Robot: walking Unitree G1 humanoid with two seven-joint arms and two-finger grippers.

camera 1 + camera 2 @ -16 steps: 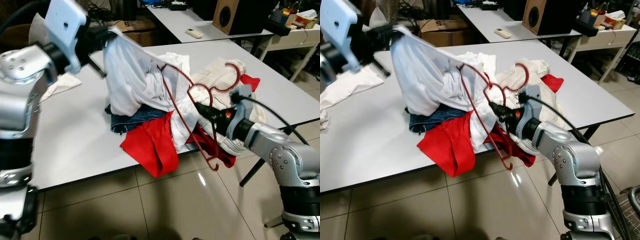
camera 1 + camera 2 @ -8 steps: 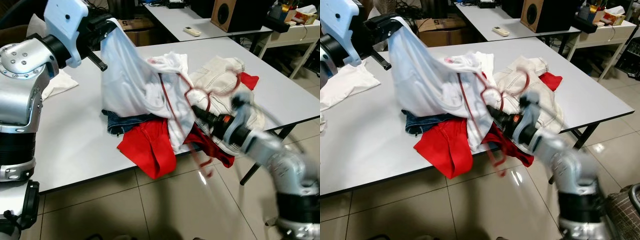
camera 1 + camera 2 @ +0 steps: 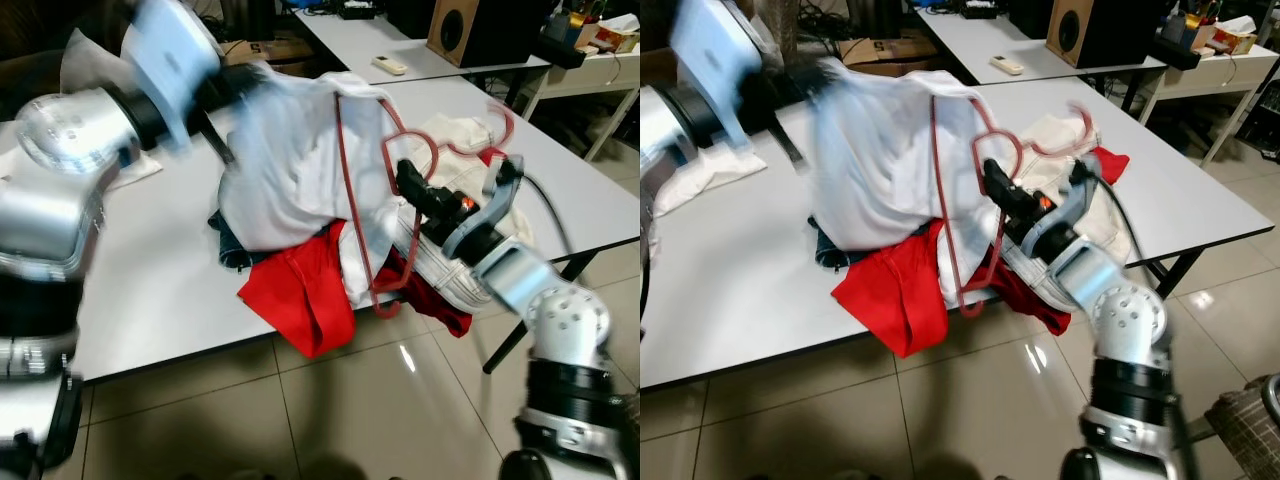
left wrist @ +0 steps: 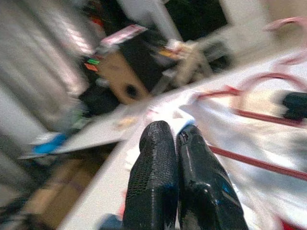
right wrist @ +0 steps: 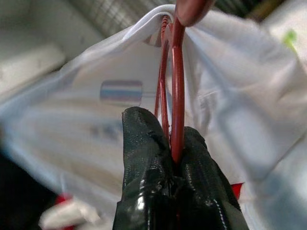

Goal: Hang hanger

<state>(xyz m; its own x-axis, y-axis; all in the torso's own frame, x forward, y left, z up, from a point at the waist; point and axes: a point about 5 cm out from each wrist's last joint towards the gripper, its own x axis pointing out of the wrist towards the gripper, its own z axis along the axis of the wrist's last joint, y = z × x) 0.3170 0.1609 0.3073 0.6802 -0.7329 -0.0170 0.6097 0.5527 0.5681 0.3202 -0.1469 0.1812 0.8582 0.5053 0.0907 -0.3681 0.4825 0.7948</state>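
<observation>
A white shirt (image 3: 290, 160) is lifted off the clothes pile on the white table (image 3: 150, 300). My left gripper (image 3: 232, 90) holds it up at the pile's far left side, blurred; in the left wrist view the gripper (image 4: 173, 134) is shut on a fold of the white cloth. The red wire hanger (image 3: 345, 180) stands nearly upright against the shirt, its top under the shirt's raised edge. My right gripper (image 3: 408, 180) is shut on the hanger's wire near the hook. In the right wrist view the hanger (image 5: 177, 86) runs from the shut gripper (image 5: 168, 129) up into the shirt's opening.
Under the shirt lie a red garment (image 3: 300, 290) hanging over the table's front edge, blue jeans (image 3: 228, 245) and a cream garment (image 3: 455, 150). A white cloth (image 3: 130, 165) lies at the far left. Behind, a second table holds a remote (image 3: 388, 66) and a speaker (image 3: 470, 30).
My right gripper has risen and swung the hanger upright into the shirt. My left gripper has carried the shirt's edge to the right, over the hanger's top.
</observation>
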